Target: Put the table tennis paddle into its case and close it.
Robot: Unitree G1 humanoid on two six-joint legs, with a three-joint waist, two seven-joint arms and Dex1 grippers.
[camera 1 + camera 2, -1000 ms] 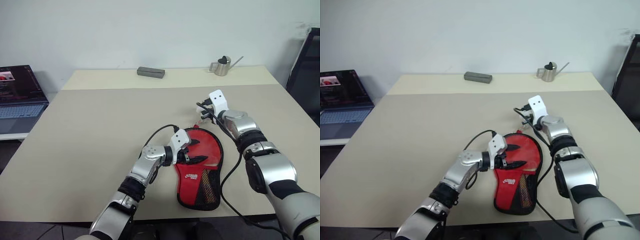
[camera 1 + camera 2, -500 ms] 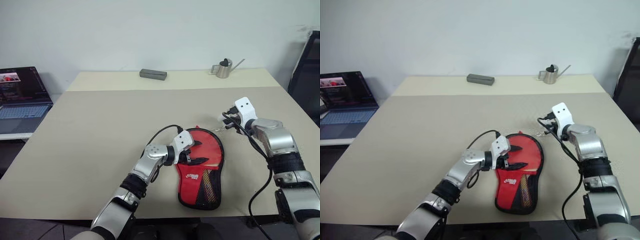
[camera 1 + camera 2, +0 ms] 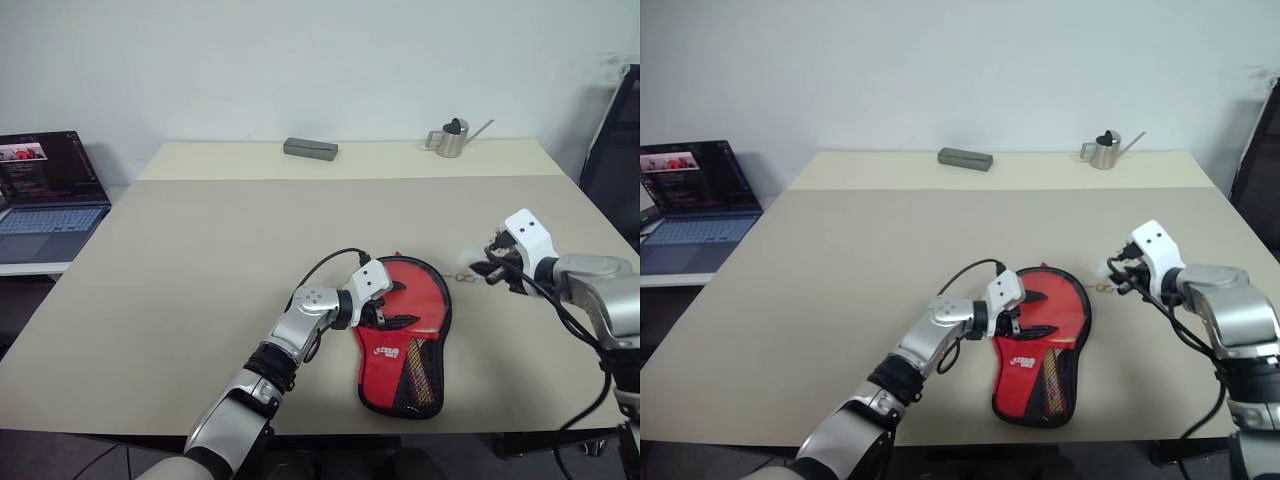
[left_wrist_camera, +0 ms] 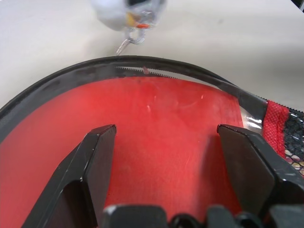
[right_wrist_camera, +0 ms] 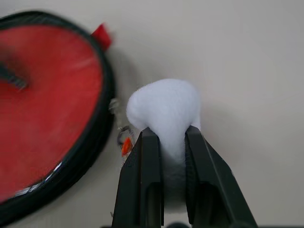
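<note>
The left gripper (image 3: pixel 392 305), jaws spread wide, lies with both black fingers flat on the round red head of the paddle-shaped soft zip case (image 3: pixel 405 335), which rests near the desk's front edge, right of its middle, narrow end toward that edge. The zip teeth along the head's rim look closed where the left wrist view shows them. The table tennis paddle presumably sits inside; it cannot be confirmed.

Just beyond the case's right rim, the right gripper (image 5: pixel 168 137) is pinched narrow on the white fluffy pom-pom charm (image 5: pixel 164 111), joined to the case by a small metal ring.

The risk lies in that soft hold. Fluff compresses and could slip from between the fingers if pulled hard, and a pull out of line with the zip track could jam the slider or strain the ring. Since the left fingers only press rather than clamp, the case could skid across the smooth top.

The beige desk (image 3: pixel 200 260) stands before a plain white wall. An open laptop (image 3: pixel 45 195) sits on a lower surface off its left edge; a grey rectangular block (image 3: pixel 310 148) lies along the far edge, with a small metal watering can (image 3: pixel 450 138) nearer the far right corner.
</note>
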